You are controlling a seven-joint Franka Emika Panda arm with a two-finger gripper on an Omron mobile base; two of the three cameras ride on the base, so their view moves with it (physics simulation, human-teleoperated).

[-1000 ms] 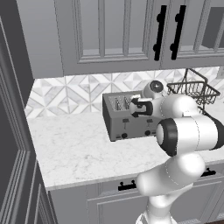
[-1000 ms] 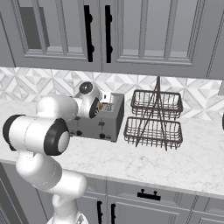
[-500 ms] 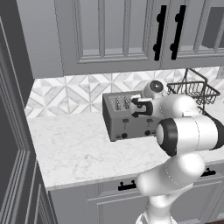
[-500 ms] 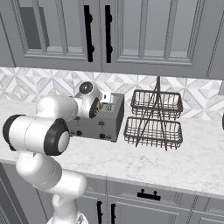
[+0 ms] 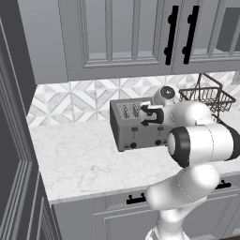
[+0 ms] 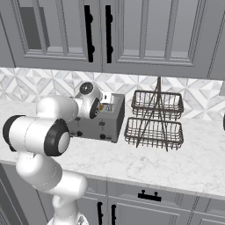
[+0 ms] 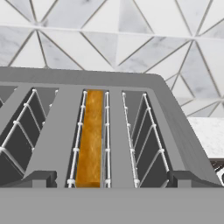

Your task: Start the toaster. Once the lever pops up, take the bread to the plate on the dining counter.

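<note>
The grey four-slot toaster (image 5: pixel 127 129) stands on the marble worktop against the tiled wall, its levers and knobs facing the room. My gripper (image 5: pixel 143 114) hovers just over its top, open, the two finger tips (image 7: pixel 41 177) wide apart on either side of the slots. In the hand view the golden-tan bread (image 7: pixel 91 140) sits edge-up, at about the rim of the third slot from the left of the toaster (image 7: pixel 175 118). From the right base view the toaster (image 6: pixel 99 126) is half hidden behind my arm, and the gripper (image 6: pixel 102 109) is above it. The plate and the dining counter are out of view.
A two-tier black wire basket rack (image 6: pixel 154 119) stands on the worktop right of the toaster, also seen as the rack (image 5: pixel 209 96) behind my arm. Grey upper cabinets with black handles (image 6: pixel 89 31) hang overhead. A tall dark cabinet (image 5: pixel 14 140) bounds the left side.
</note>
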